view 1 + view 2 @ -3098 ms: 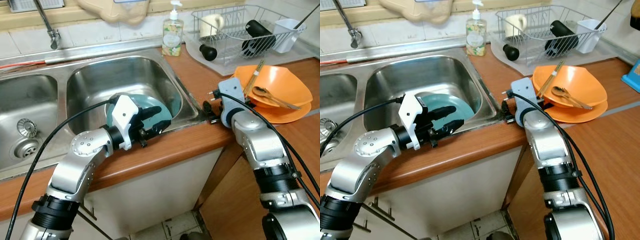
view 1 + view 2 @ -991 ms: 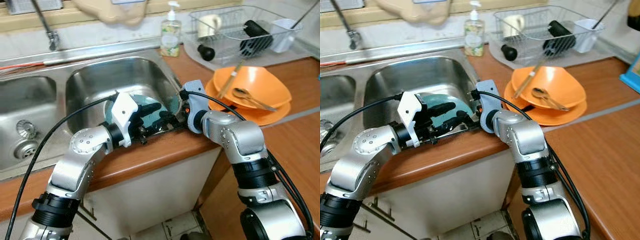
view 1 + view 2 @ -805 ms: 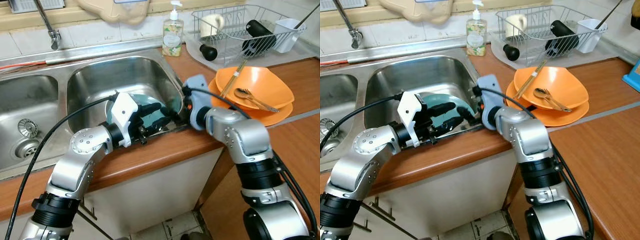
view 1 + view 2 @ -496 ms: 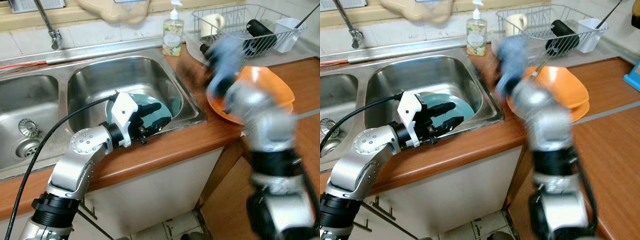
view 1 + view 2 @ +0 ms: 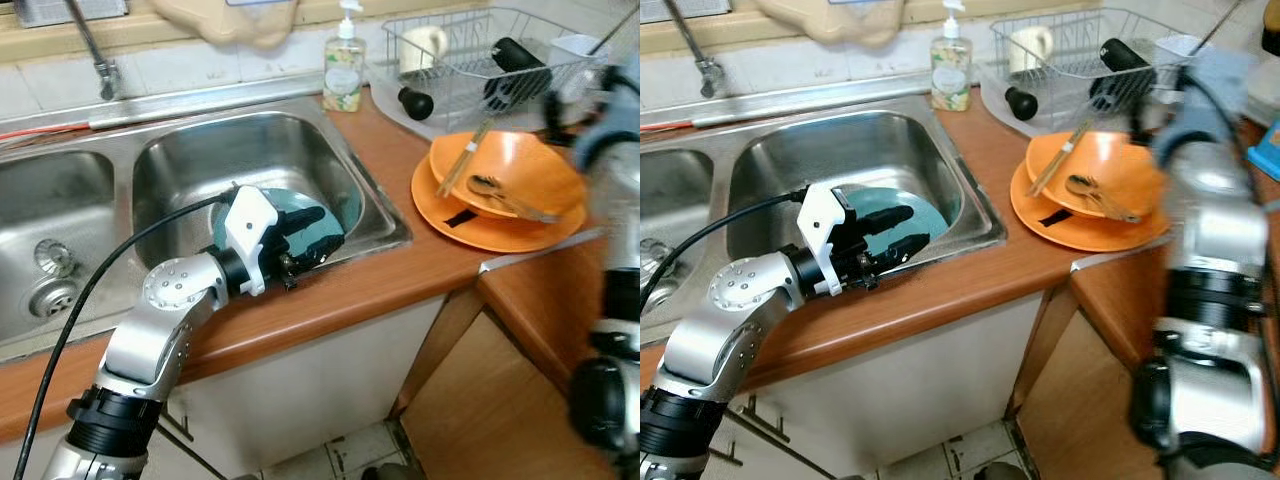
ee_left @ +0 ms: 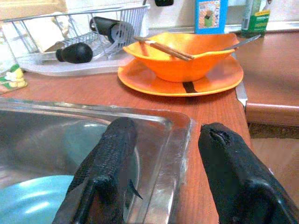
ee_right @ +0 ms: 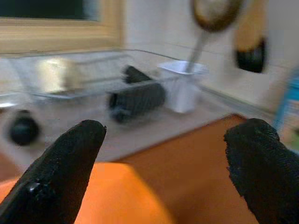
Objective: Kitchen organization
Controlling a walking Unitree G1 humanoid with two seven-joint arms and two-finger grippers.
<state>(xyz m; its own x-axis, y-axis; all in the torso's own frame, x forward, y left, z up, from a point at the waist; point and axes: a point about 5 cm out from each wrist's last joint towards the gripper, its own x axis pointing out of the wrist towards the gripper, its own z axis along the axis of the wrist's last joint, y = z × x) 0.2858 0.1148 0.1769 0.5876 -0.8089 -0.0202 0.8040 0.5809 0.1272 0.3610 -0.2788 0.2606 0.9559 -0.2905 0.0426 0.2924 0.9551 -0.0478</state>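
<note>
The left gripper (image 5: pixel 312 233) reaches over the front rim of the right-hand stainless steel sink basin (image 5: pixel 190 160), fingers spread wide, one inside the basin and one over the rim. The round teal plate (image 5: pixel 338 215) leans in the basin just beyond them, at 1 o'clock. The right gripper (image 7: pixel 159 163), blurred, hangs wide open above the orange bowl (image 5: pixel 520 170) holding wooden chopsticks (image 5: pixel 470 158) and a spoon, stacked on an orange plate (image 5: pixel 480 225) at 3 o'clock. Bare wooden counter (image 5: pixel 400 160) separates sink and dishes; the wire dish rack (image 5: pixel 460 60) stands at 1 o'clock.
</note>
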